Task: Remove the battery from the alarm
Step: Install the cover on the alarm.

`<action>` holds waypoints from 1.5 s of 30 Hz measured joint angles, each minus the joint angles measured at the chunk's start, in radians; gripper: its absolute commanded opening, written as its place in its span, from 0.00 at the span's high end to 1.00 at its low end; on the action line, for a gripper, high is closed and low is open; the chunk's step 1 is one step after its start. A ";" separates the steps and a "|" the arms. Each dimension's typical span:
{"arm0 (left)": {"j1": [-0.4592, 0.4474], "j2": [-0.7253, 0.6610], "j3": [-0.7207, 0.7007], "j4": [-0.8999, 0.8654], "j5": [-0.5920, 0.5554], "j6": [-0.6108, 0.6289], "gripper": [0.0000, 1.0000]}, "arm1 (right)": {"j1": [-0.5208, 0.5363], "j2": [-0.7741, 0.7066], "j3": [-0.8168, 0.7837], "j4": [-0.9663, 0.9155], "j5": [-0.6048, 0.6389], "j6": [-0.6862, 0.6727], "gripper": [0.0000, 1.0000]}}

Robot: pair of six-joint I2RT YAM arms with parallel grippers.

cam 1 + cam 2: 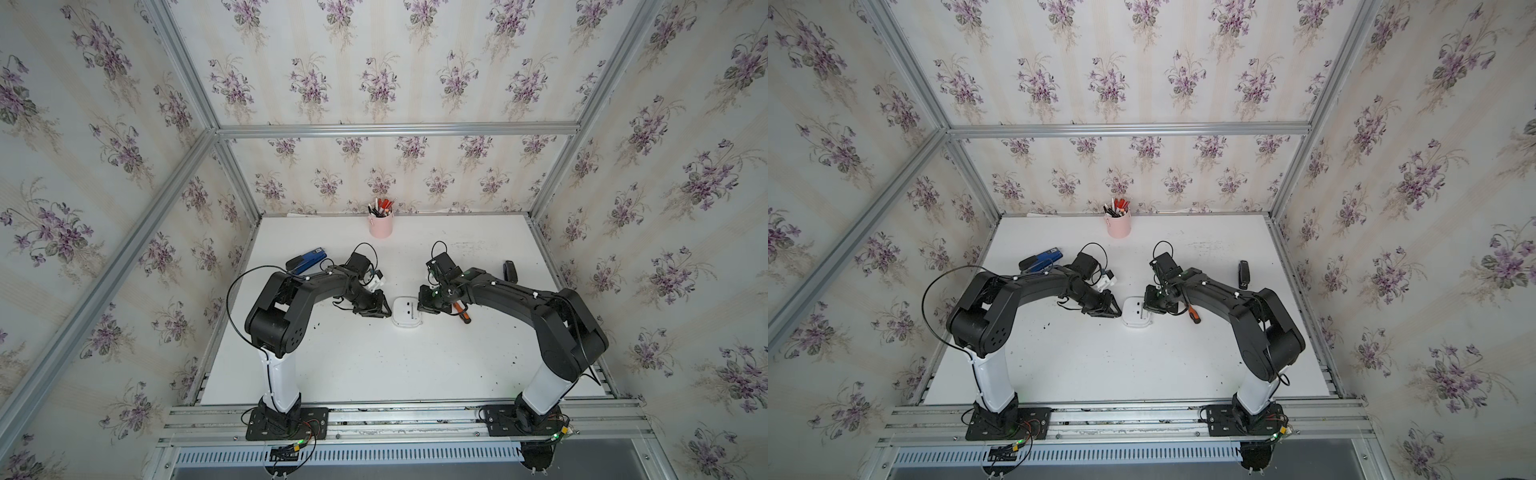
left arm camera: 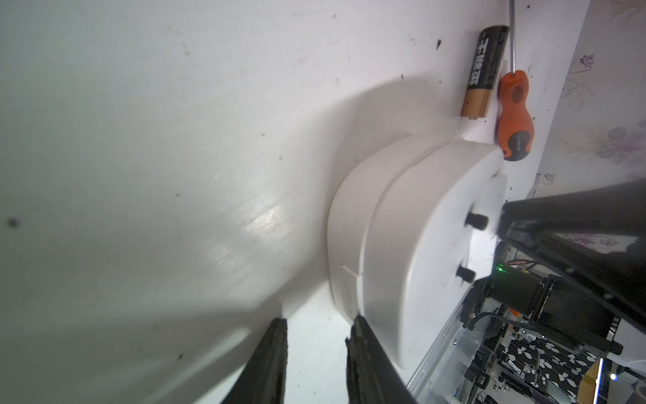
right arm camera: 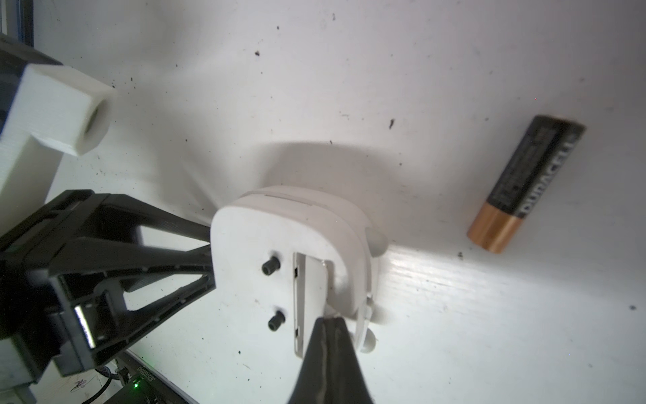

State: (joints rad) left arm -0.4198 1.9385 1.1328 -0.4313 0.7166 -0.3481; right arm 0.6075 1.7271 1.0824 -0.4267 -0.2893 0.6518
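Notably, battery loose on table beside screwdriver, only wrist views show it, alarm back-up between left gripper, slightly spread, right gripper pressed together at its slot.

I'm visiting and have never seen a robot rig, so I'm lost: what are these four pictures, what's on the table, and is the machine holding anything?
You see two black robot arms mounted at the table's near edge, each ending in a two-fingered gripper. Two pictures look down from two overhead cameras. The other two come from cameras on the arms' wrists.

On the white table lies a white alarm, back upward, and its battery slot looks empty. The battery lies loose beside an orange-handled screwdriver. Farther back are a pink pen cup and a blue stapler.

The left gripper is slightly open, fingertips against the alarm's side. The right gripper is shut, its tip at the slot. Neither holds anything.
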 measured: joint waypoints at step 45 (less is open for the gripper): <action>-0.007 0.004 0.003 0.001 0.005 0.000 0.64 | 0.015 -0.064 -0.101 0.118 0.038 0.021 1.00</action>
State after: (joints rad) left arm -0.4271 1.9423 1.1358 -0.4305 0.7212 -0.3481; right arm 0.6228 1.6634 0.9813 -0.3088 -0.2516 0.6724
